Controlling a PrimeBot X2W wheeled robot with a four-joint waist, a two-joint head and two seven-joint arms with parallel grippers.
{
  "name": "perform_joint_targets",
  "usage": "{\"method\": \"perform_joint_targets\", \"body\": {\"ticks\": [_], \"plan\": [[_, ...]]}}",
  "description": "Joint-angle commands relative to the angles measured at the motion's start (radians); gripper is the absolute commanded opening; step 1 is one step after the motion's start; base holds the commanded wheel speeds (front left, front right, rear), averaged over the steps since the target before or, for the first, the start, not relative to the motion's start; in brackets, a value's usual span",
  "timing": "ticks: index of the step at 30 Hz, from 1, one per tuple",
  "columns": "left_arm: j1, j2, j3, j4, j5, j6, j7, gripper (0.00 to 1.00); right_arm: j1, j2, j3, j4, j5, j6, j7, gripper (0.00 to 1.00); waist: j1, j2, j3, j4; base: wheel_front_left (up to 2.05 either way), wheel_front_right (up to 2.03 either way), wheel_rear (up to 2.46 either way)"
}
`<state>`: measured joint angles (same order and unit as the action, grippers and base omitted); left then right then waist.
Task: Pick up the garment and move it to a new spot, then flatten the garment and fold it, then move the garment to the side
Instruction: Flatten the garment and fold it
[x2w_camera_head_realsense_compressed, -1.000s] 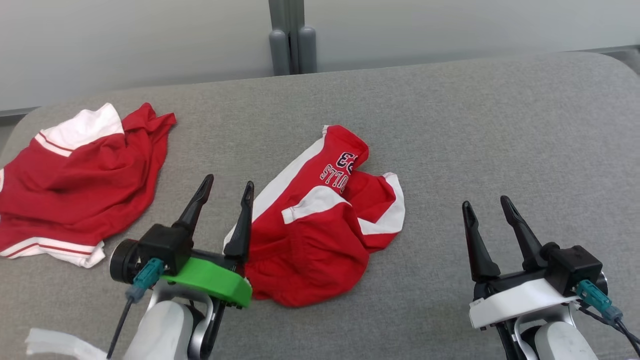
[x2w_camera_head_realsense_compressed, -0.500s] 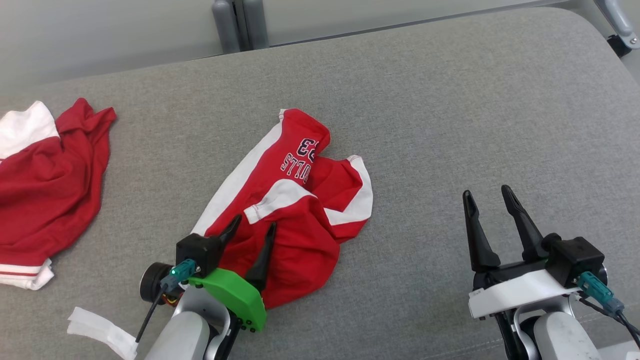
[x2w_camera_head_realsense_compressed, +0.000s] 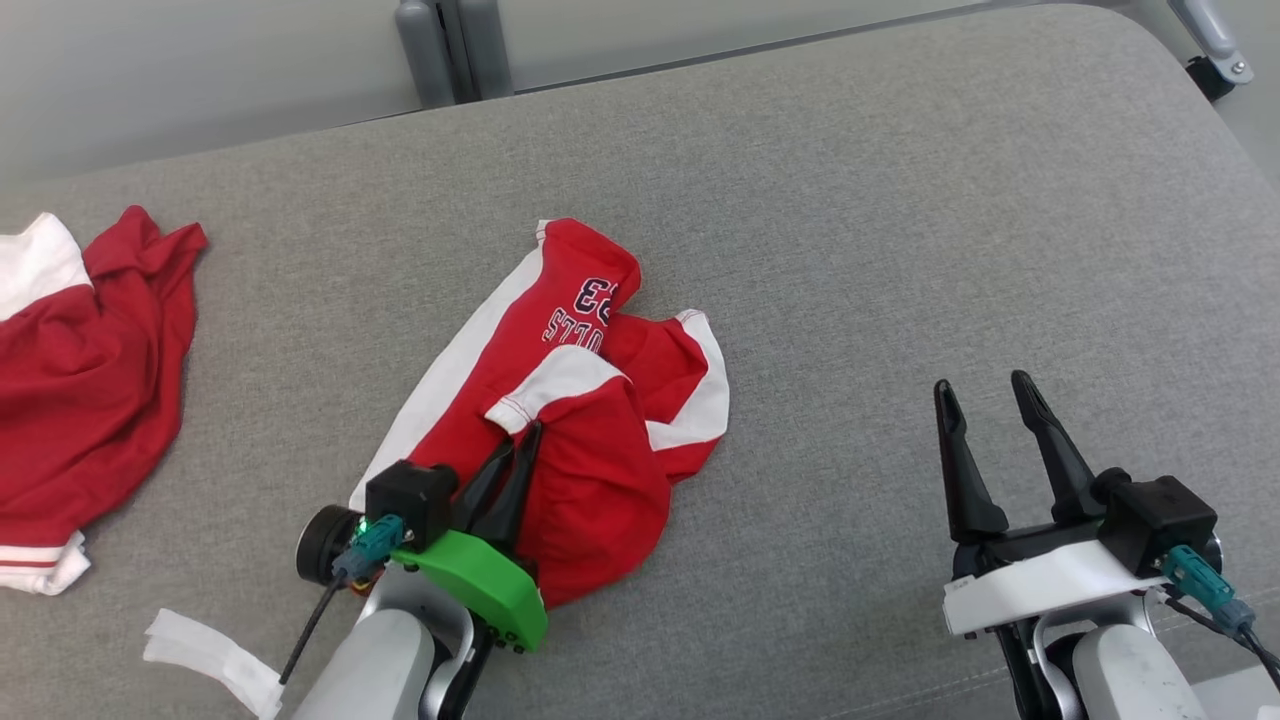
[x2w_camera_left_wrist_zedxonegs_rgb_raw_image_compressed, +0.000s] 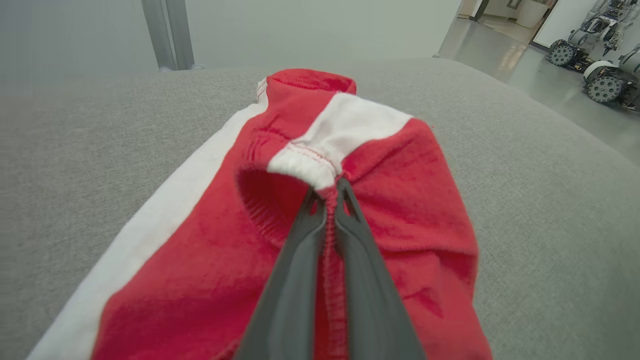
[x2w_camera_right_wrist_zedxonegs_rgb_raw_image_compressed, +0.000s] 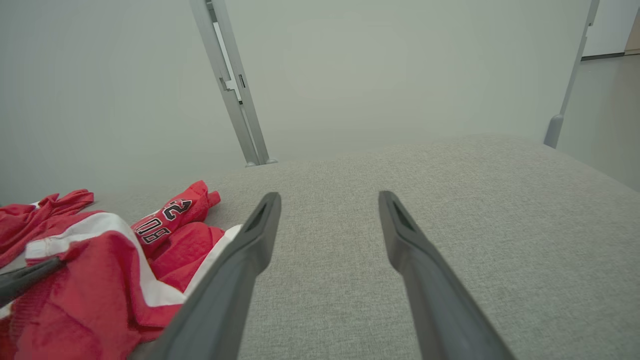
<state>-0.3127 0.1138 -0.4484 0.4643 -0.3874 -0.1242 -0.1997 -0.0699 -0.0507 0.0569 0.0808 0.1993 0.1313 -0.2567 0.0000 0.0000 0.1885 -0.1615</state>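
Note:
The garment (x2w_camera_head_realsense_compressed: 590, 400), crumpled red shorts with white side stripes and dark lettering, lies mid-surface on the grey padded top. My left gripper (x2w_camera_head_realsense_compressed: 528, 432) is shut on a fold of its red waistband near the white panel; the left wrist view shows the fabric (x2w_camera_left_wrist_zedxonegs_rgb_raw_image_compressed: 400, 190) pinched between the two dark fingers at the left gripper (x2w_camera_left_wrist_zedxonegs_rgb_raw_image_compressed: 327, 189). My right gripper (x2w_camera_head_realsense_compressed: 985, 390) hovers open over bare grey surface to the garment's right, with nothing between its fingers. In the right wrist view the right gripper (x2w_camera_right_wrist_zedxonegs_rgb_raw_image_compressed: 330, 197) is open and the garment (x2w_camera_right_wrist_zedxonegs_rgb_raw_image_compressed: 110, 280) lies at the lower left.
A second red and white garment (x2w_camera_head_realsense_compressed: 80, 360) lies at the far left. A white strip (x2w_camera_head_realsense_compressed: 210, 665) rests near the front left edge. The grey padded surface (x2w_camera_head_realsense_compressed: 950, 220) stretches wide on the right. Grey posts (x2w_camera_head_realsense_compressed: 450, 45) stand behind the back edge.
My left gripper moved onto the garment and shut on its waistband fold. The head camera shifted, so the whole scene slid left. The right gripper stayed open and in place.

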Motion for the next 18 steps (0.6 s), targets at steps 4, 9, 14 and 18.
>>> {"method": "perform_joint_targets", "body": {"ticks": [4, 9, 14, 18], "plan": [[-0.019, 0.036, 0.019, -0.046, 0.014, 0.016, -0.027, 0.00, 0.020, 0.000, -0.007, 0.008, 0.013, -0.001, -0.007, 1.00, 0.0000, 0.0000, -0.022, 0.039, 0.00, 0.00, 0.00], [0.042, 0.085, 0.016, -0.149, 0.026, 0.025, -0.018, 0.00, 0.036, 0.000, -0.010, 0.020, 0.018, -0.001, -0.008, 1.00, 0.0000, 0.0000, -0.055, 0.097, 0.00, 0.00, 0.00], [0.152, 0.121, -0.017, -0.274, 0.026, 0.031, 0.040, 0.00, 0.051, 0.000, -0.021, 0.033, 0.024, -0.001, -0.008, 1.00, 0.0000, 0.0000, -0.081, 0.153, 0.00, 0.00, 0.00], [0.265, 0.131, -0.070, -0.355, 0.003, 0.025, 0.099, 0.00, 0.064, 0.000, -0.034, 0.044, 0.026, -0.001, -0.009, 1.00, 0.0000, 0.0000, -0.090, 0.194, 0.00, 0.00, 0.00]]}}
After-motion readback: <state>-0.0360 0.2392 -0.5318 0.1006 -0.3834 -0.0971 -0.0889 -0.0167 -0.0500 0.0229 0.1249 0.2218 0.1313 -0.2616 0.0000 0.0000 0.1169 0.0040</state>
